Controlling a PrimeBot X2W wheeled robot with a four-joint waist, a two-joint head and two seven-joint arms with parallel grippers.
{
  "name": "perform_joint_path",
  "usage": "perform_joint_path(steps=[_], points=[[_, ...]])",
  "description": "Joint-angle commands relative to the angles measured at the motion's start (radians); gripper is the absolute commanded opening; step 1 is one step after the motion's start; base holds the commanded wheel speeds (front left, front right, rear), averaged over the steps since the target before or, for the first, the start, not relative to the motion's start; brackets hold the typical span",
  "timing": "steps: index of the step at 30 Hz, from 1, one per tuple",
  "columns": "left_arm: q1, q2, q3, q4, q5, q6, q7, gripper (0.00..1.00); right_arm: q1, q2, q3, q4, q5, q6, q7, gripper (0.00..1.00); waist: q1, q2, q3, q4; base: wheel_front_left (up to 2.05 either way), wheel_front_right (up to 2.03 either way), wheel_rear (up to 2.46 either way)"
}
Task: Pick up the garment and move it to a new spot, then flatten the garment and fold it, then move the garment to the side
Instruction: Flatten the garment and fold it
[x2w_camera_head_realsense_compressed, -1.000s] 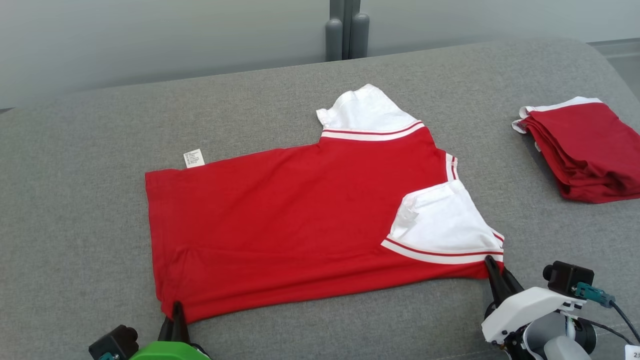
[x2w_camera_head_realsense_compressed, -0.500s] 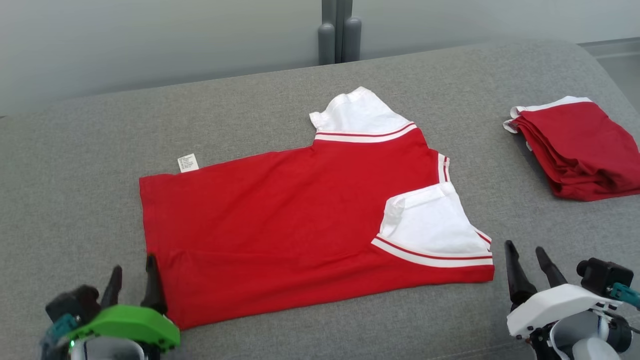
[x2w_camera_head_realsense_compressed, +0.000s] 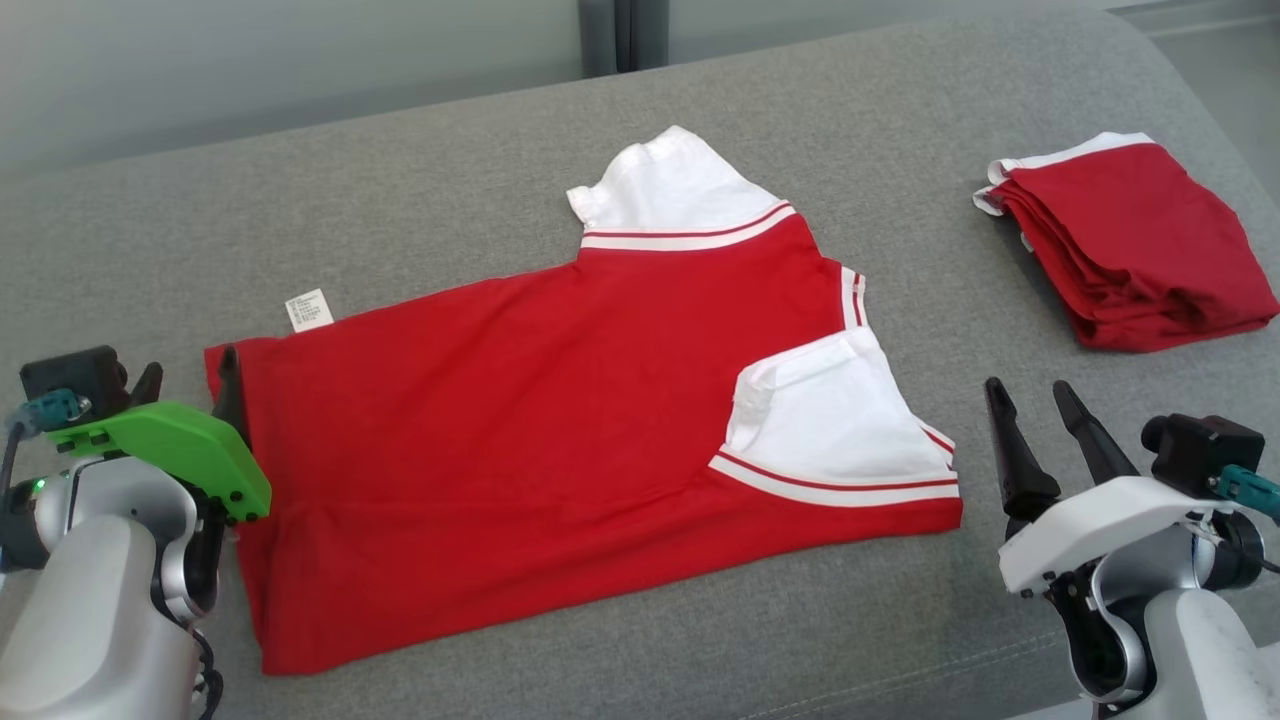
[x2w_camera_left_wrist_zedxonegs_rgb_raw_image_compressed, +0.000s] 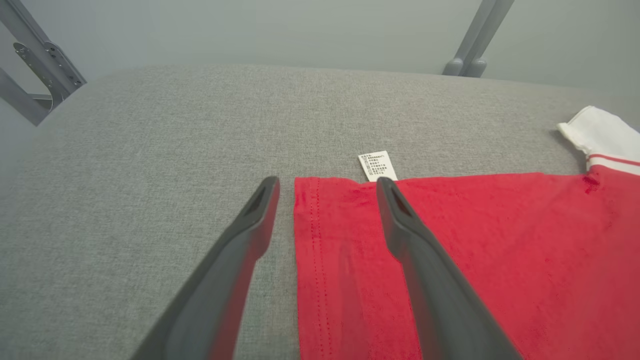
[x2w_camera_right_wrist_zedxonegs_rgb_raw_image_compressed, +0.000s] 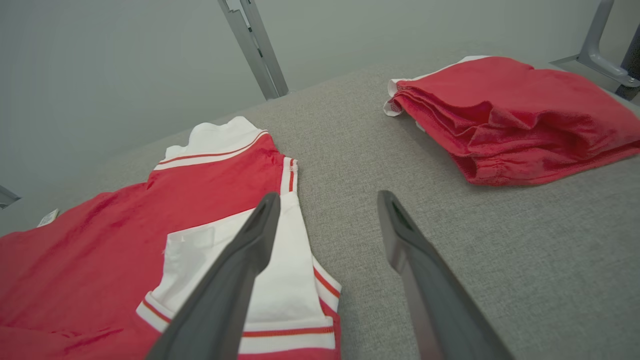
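Note:
The garment (x2w_camera_head_realsense_compressed: 520, 420) is a red shirt with white sleeves, lying flat on the grey padded surface (x2w_camera_head_realsense_compressed: 400, 180) with its near sleeve folded over the body. My left gripper (x2w_camera_head_realsense_compressed: 190, 365) is open at the garment's left hem, one finger above the red cloth (x2w_camera_left_wrist_zedxonegs_rgb_raw_image_compressed: 500, 250) and one above bare grey. The left gripper (x2w_camera_left_wrist_zedxonegs_rgb_raw_image_compressed: 327, 182) holds nothing. To the right of the white sleeve, my right gripper (x2w_camera_head_realsense_compressed: 1026, 388) stands open and empty above the surface. In the right wrist view the right gripper (x2w_camera_right_wrist_zedxonegs_rgb_raw_image_compressed: 328, 196) straddles the sleeve edge of the garment (x2w_camera_right_wrist_zedxonegs_rgb_raw_image_compressed: 100, 240).
A pile of folded red garments (x2w_camera_head_realsense_compressed: 1130, 250) lies at the far right, also in the right wrist view (x2w_camera_right_wrist_zedxonegs_rgb_raw_image_compressed: 510, 115). A white care label (x2w_camera_head_realsense_compressed: 310, 310) sticks out at the garment's far left corner. Grey metal posts (x2w_camera_head_realsense_compressed: 620, 30) stand behind the surface.
Both grippers have opened and let go of the garment's near edge. The left one has moved up along the left hem and the right one off to the right. The camera has also shifted.

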Motion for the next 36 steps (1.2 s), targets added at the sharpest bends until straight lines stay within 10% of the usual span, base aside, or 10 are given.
perform_joint_path(steps=[1, 27, 31, 36], points=[[-0.035, 0.014, -0.002, 0.029, 0.013, -0.004, 0.006, 1.00, -0.021, -0.006, 0.009, -0.009, 0.001, 0.000, 0.003, 1.00, 0.0000, 0.0000, 0.043, -0.036, 0.00, 0.00, 0.00], [-0.247, 0.073, -0.082, 0.400, 0.081, -0.050, 0.000, 1.00, -0.106, -0.070, 0.134, 0.017, 0.055, 0.000, -0.002, 1.00, 0.0000, 0.0000, 0.109, -0.086, 0.00, 0.00, 0.00], [-0.263, 0.066, -0.100, 0.425, 0.091, -0.064, -0.012, 0.78, -0.116, -0.078, 0.145, 0.020, 0.058, 0.000, 0.006, 1.00, 0.0000, 0.0000, 0.111, -0.087, 0.00, 0.00, 0.00], [-0.286, 0.060, -0.116, 0.458, 0.095, -0.072, -0.027, 0.18, -0.139, -0.088, 0.160, 0.019, 0.057, 0.000, 0.017, 1.00, 0.0000, 0.0000, 0.117, -0.088, 0.00, 0.00, 0.00]])
